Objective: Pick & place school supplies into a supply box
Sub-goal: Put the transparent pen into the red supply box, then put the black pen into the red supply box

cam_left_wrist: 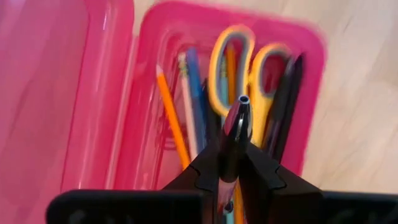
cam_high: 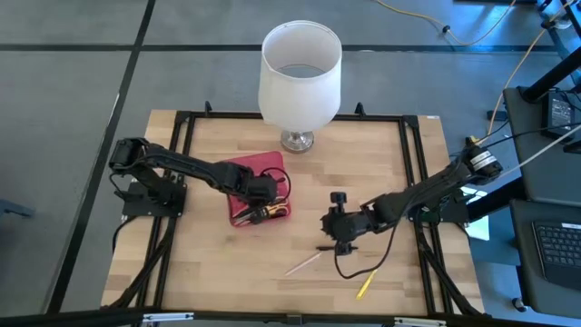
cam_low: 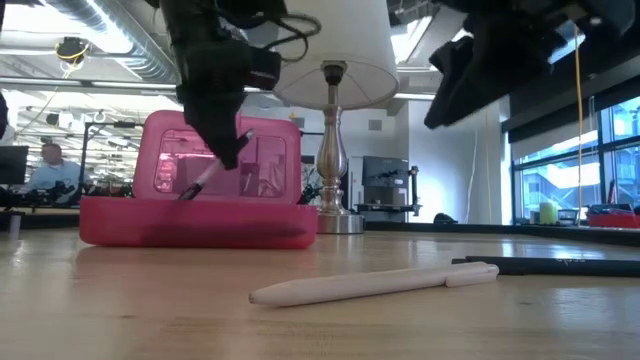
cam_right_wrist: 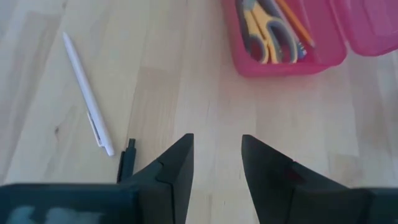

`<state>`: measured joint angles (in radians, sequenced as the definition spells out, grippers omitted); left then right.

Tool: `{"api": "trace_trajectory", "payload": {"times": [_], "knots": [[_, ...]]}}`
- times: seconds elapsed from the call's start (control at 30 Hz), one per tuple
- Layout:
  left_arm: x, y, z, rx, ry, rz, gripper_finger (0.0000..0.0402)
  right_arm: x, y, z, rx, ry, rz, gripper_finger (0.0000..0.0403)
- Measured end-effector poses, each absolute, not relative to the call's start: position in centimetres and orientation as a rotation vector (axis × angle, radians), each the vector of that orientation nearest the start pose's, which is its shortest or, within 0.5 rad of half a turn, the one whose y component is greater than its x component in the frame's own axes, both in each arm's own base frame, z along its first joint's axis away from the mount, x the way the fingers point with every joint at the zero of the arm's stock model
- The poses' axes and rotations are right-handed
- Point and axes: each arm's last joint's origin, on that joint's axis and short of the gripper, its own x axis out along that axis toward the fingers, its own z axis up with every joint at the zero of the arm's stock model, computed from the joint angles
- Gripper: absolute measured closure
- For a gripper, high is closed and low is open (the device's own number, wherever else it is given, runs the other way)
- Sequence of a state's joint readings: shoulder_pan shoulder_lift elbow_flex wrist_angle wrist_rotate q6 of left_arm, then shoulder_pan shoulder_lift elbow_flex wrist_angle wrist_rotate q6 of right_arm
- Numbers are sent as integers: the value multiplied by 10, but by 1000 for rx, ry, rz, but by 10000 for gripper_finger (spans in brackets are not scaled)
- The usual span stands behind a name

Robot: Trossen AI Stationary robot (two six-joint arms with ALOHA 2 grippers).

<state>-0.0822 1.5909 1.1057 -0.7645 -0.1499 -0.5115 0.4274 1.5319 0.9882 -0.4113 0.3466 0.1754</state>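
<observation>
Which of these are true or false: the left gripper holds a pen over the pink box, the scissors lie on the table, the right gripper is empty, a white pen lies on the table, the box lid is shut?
1. The left gripper holds a dark pen over the pink box. True.
2. The scissors lie on the table. False: they are inside the box.
3. The right gripper is empty. True: its jaws stand open above bare wood.
4. A white pen lies on the table. True.
5. The box lid is shut. False: it is open.
</observation>
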Motion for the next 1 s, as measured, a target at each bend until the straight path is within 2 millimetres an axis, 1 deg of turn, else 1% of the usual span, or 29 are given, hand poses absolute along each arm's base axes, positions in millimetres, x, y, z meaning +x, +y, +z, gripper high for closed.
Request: {"api": "trace_trajectory", "payload": {"times": [0.13,0.33,0.47,0.77,1.0], "knots": [[302,-21,207,-308,1225,362,373,284,119,207,-203,914,17,265],[307,-23,196,-325,1263,336,373,285,125,204,-142,953,161,265],[308,-23,194,-325,1270,335,367,284,127,202,-92,968,179,265],[307,-23,194,-314,1278,329,337,285,129,199,-71,981,171,265],[307,-23,194,-273,1284,298,336,285,129,198,-72,985,170,265]]}}
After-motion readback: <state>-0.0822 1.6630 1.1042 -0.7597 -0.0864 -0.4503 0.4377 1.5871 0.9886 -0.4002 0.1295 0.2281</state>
